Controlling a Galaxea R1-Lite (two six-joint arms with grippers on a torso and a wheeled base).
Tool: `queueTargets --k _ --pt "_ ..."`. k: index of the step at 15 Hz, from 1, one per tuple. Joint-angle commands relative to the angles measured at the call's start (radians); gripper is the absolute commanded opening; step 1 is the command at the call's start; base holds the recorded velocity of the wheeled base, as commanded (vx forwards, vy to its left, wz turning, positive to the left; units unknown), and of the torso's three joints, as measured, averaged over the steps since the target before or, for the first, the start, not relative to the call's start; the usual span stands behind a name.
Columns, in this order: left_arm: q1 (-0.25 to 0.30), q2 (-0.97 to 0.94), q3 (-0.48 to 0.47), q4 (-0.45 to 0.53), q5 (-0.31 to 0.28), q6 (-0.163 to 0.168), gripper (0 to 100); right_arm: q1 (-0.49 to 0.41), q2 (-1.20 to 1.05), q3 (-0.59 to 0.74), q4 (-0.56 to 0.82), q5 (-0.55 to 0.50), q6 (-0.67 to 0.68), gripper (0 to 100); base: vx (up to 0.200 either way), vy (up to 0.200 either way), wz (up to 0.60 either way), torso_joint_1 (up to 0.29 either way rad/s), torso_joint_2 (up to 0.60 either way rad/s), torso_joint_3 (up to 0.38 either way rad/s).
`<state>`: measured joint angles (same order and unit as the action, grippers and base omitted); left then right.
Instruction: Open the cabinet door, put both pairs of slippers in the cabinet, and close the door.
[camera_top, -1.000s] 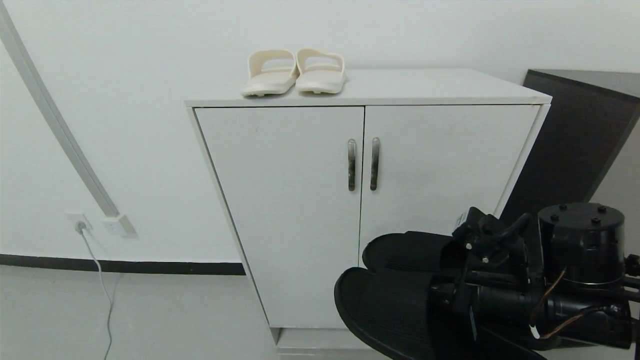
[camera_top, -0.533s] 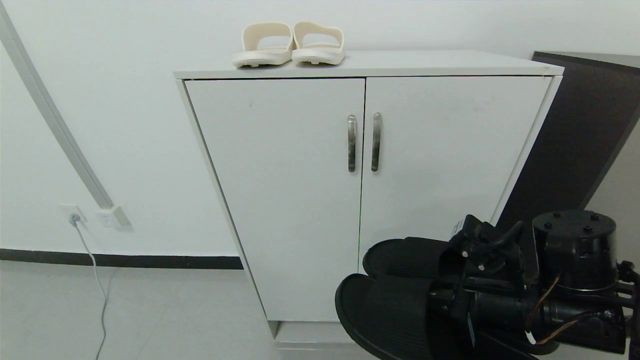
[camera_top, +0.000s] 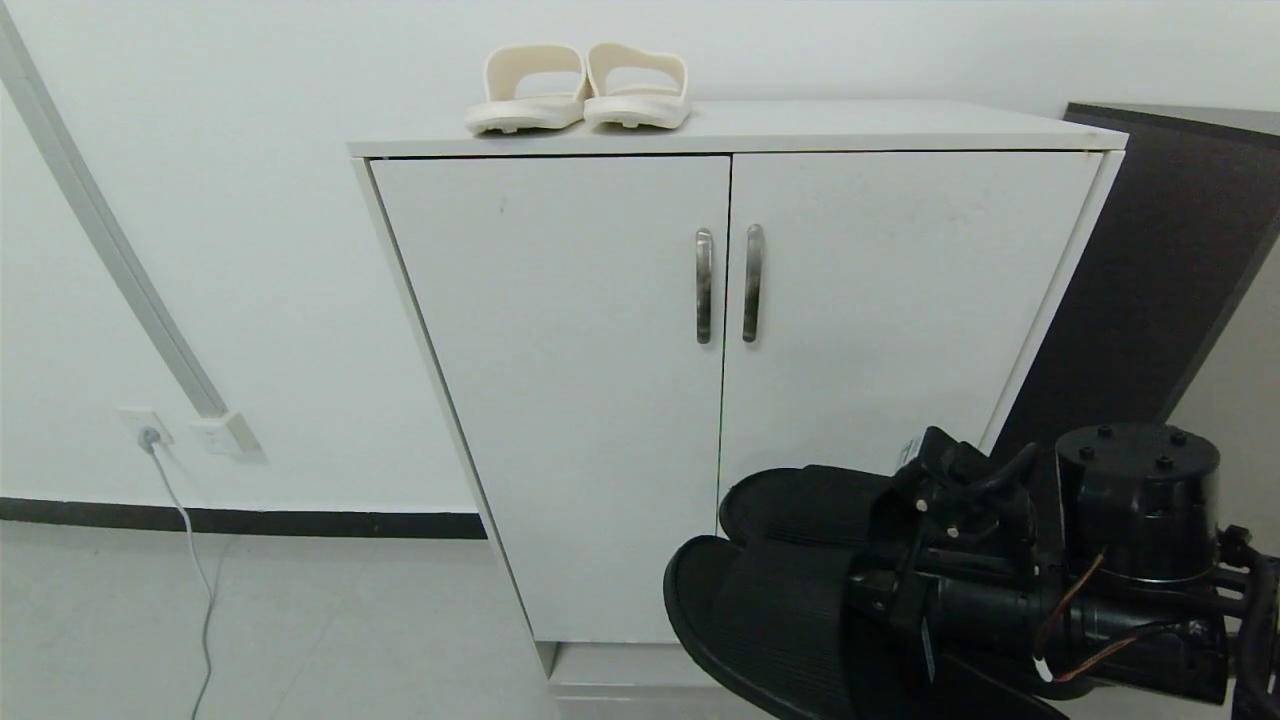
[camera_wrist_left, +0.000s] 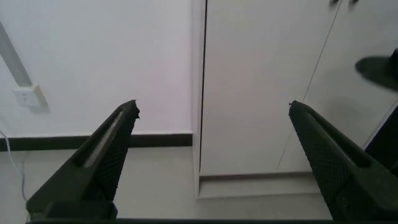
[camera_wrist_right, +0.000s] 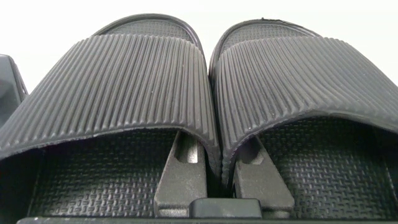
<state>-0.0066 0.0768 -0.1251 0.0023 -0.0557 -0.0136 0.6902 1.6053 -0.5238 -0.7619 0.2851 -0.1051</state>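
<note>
Mostly my camera shifts, little else. The cabinet (camera_top: 560, 400) is shut, so opening comes first. My right gripper (camera_wrist_right: 221, 180) clamps the black slippers (camera_top: 780, 600) low before it. Cream slippers (camera_top: 580, 90) sit on top. My left gripper (camera_wrist_left: 212, 107) gapes empty.

Plain white wall (camera_top: 260, 260) with a slanted grey conduit (camera_top: 110, 240), a socket (camera_top: 145, 432), a dangling cable (camera_top: 203, 590); black skirting (camera_top: 250, 522) above pale grey floor (camera_top: 330, 630); dark panel (camera_top: 1150, 290) at far right.

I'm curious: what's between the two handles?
Between the left handle and right handle: just the seam where the shut doors meet, in the head view.
</note>
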Motion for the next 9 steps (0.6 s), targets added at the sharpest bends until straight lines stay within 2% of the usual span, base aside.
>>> queueTargets --k 1,2,4,5,7,9 --pt "-0.006 0.400 -0.189 -0.024 -0.145 0.060 100 0.011 0.004 0.002 0.000 -0.004 -0.001 0 0.000 0.000 0.00 0.000 0.00 0.000" --pt "-0.006 0.432 -0.191 -0.054 -0.185 0.066 100 0.015 -0.001 0.008 0.000 -0.004 -0.002 0 0.000 0.000 0.00 0.000 0.00 0.000" --pt "-0.006 0.566 -0.192 -0.223 -0.349 0.063 100 0.029 -0.016 0.028 0.001 -0.004 -0.004 0 0.000 0.000 0.00 0.000 0.00 0.000" --pt "-0.007 0.617 -0.217 -0.262 -0.401 0.061 100 0.032 -0.016 0.031 0.000 -0.004 -0.004 0 0.000 0.000 0.00 0.000 0.00 0.000" --pt "-0.013 0.709 -0.295 -0.277 -0.473 0.037 100 0.034 -0.016 0.033 0.000 -0.006 -0.004 0 0.000 0.000 0.00 0.000 0.00 0.000" --pt "-0.084 0.793 -0.372 -0.278 -0.500 -0.014 100 0.034 -0.015 0.036 0.000 -0.006 -0.004 0 0.000 0.000 0.00 0.000 0.00 0.000"
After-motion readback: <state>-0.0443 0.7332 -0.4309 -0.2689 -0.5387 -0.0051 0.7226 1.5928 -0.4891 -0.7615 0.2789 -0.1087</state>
